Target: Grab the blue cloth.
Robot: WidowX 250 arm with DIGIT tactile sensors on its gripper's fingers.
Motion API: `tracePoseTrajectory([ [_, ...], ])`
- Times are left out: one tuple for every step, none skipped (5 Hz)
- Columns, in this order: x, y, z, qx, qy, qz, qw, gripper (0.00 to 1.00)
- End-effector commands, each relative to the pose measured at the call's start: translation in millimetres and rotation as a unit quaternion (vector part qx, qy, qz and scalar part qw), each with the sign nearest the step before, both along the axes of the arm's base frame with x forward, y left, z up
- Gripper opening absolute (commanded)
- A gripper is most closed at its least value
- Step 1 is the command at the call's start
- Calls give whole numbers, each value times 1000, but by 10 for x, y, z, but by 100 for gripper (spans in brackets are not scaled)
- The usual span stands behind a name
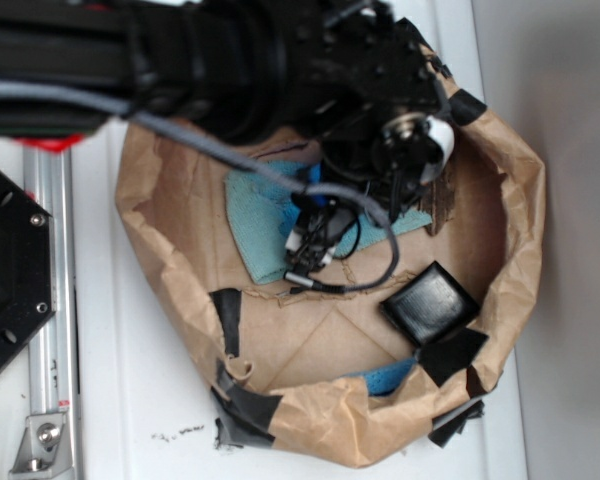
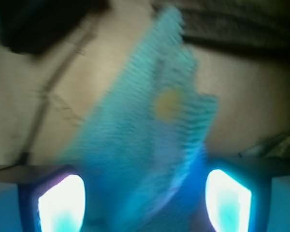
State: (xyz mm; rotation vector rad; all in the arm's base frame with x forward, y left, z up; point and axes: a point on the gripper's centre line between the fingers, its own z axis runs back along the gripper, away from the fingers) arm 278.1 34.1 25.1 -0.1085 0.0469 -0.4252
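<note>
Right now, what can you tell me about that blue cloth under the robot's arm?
The blue cloth is a pale teal terry towel, rumpled, with a ribbed weave and a small yellowish spot in the wrist view. It lies on the brown paper floor of the taped paper nest, its middle hidden by the arm. In the blurred wrist view it runs down between the gripper fingers; they are open and do not pinch it.

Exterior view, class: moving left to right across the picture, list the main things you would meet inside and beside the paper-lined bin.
Metal rail → strip of black tape on the paper → blue cloth → black square object → right wall of the brown paper.
</note>
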Motion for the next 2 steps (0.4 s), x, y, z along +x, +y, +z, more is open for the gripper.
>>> tracePoseTrajectory([
  [-31,94,9,1,-18,6,1000,100],
  [-37,88,6,8,-21,4,1000,0],
])
